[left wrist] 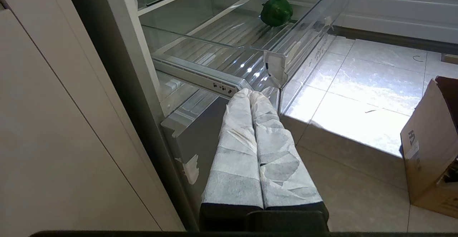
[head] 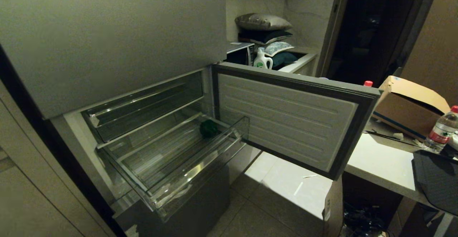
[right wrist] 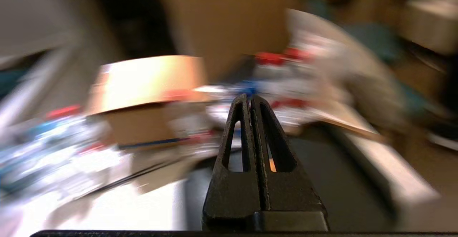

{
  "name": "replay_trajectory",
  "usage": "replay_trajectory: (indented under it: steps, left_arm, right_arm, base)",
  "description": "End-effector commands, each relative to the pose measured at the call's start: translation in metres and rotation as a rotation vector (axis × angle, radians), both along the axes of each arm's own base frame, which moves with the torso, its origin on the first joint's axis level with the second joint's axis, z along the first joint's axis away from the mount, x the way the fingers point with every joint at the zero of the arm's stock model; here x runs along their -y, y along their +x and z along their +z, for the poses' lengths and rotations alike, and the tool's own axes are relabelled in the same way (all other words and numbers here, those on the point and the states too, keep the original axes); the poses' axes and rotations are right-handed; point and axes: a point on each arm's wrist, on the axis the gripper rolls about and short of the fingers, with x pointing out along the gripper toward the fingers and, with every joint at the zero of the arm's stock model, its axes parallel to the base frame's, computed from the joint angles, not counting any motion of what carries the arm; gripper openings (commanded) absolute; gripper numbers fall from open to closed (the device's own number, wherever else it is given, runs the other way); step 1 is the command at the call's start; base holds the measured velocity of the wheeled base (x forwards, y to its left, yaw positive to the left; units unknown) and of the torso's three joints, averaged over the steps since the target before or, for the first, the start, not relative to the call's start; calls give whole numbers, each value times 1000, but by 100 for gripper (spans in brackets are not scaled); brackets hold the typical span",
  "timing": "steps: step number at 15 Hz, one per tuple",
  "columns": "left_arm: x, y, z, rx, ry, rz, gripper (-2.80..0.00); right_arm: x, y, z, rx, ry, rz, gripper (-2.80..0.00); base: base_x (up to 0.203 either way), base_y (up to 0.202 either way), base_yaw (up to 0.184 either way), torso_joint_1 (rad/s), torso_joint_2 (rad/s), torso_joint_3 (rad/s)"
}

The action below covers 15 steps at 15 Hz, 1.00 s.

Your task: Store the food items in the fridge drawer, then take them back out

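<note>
The clear fridge drawer (head: 200,165) (left wrist: 304,33) stands pulled out of the grey fridge. A glossy dark-green food item (head: 208,128) (left wrist: 276,11) lies on its ribbed floor at the far right corner. A small bit of orange shows through an opening in my right gripper's finger. My left gripper (left wrist: 250,93), wrapped in pale tape, is shut and empty, low beside the drawer's near corner and rail. My right gripper (right wrist: 249,99), black, is shut with nothing in it, over the side table, seen through motion blur. Neither arm shows in the head view.
The fridge's lower door (head: 286,119) stands swung open to the right. A white side table (head: 379,163) carries a cardboard box (head: 408,104), water bottles (head: 442,129) and a dark mat (head: 434,179). Another carton (left wrist: 429,144) sits on the tiled floor. Cabinet panels (left wrist: 53,122) flank the fridge on the left.
</note>
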Motion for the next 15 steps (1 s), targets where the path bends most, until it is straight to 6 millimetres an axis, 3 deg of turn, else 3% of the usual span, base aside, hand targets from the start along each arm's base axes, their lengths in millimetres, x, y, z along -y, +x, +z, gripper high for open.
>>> replay_trajectory:
  steps: [1, 2, 5, 8, 11, 15]
  left_arm:
    - [0, 0, 0, 0, 0, 0, -280]
    - [0, 0, 0, -2, 0, 0, -280]
    - [0, 0, 0, -2, 0, 0, -280]
    - [0, 0, 0, -1, 0, 0, -280]
    - [0, 0, 0, 0, 0, 0, -280]
    - [0, 0, 0, -2, 0, 0, -280]
  right_arm:
    - [73, -8, -57, -54, 129, -135, -280]
    - [93, -13, -71, -54, 137, -166, 0]
    - [138, -17, -105, -52, 161, -193, 0]
    - [156, -7, -131, -47, 209, -77, 0]
    - [158, 37, -156, -17, 193, 56, 0]
    - [140, 89, -177, -48, 221, 189, 0]
  base:
    - [0, 0, 0, 0, 0, 0]
    - [0, 0, 0, 0, 0, 0]
    - [0, 0, 0, 0, 0, 0]
    - [0, 0, 0, 0, 0, 0]
    - [0, 0, 0, 0, 0, 0]
    - [0, 0, 0, 0, 0, 0]
